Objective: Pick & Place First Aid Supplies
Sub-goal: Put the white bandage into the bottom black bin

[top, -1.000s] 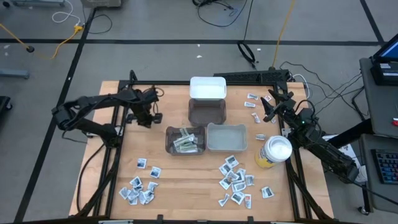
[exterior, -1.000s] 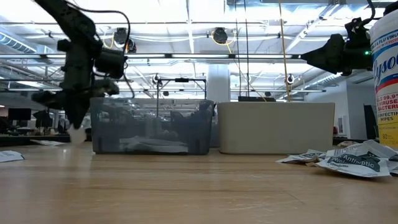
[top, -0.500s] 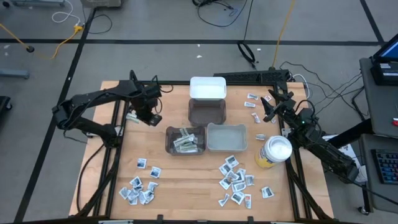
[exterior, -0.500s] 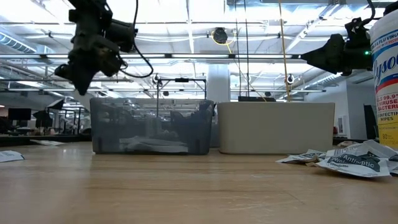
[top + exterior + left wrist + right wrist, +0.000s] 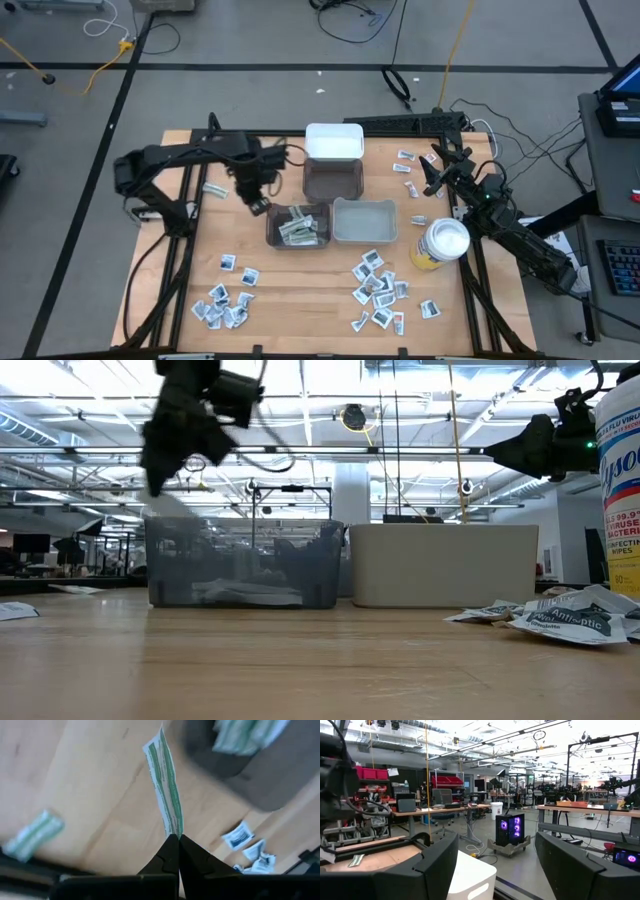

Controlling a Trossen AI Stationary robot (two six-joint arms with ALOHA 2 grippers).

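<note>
My left gripper (image 5: 259, 205) is shut on a narrow white strip wrapper with green stripes (image 5: 165, 785), in the air just left of the dark bin (image 5: 297, 225), which holds more such strips. In the low view my left gripper (image 5: 160, 475) hangs above that bin's left end (image 5: 160, 560). Another strip (image 5: 213, 188) lies flat on the table to the left. Heaps of small square packets lie at the near left (image 5: 225, 305) and near right (image 5: 380, 288). My right gripper (image 5: 432, 176) is open and empty, held up at the far right. My left gripper pinches one end of the strip wrapper (image 5: 173, 831) between its two fingertips (image 5: 167, 851). The fingers slant down from above and lie along the strip. The strip sticks out beyond the fingertips, lifted clear of the table.
A light grey bin (image 5: 364, 220) stands right of the dark bin; a second dark bin (image 5: 333, 180) and a white bin (image 5: 334, 142) stand behind them. A yellow canister with a white lid (image 5: 440, 245) stands at the right. A few packets (image 5: 406, 166) lie at the far right.
My left gripper has risen from the table and gone toward the table's right and a little nearer, toward the dark bin, staying shut. The strip wrapper has come with it, lifted clear of the table.
</note>
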